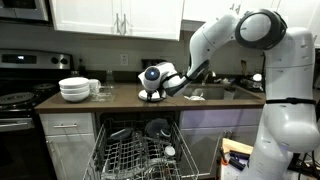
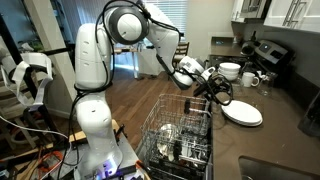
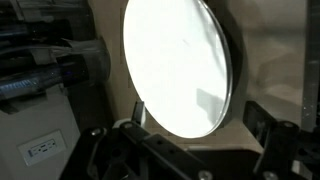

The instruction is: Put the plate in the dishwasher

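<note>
The white plate (image 2: 243, 114) lies flat on the dark counter beside the open dishwasher; it takes up the upper middle of the wrist view (image 3: 178, 62). My gripper (image 2: 213, 90) hangs low over the plate's edge nearest the arm. In the wrist view the gripper (image 3: 200, 112) is open, its two dark fingers spread to either side of the plate's near rim, holding nothing. In an exterior view the gripper (image 1: 150, 90) hangs over the counter above the dishwasher, hiding most of the plate. The dishwasher (image 1: 140, 150) stands open with its pale wire rack (image 2: 180, 135) pulled out, holding several dishes.
A stack of deep white bowls (image 1: 75, 89) stands on the counter and shows in both exterior views (image 2: 230, 70), with a white mug (image 2: 251, 79) next to it. A black stove (image 1: 18, 100) is beyond them. A sink (image 1: 215, 92) lies near the arm.
</note>
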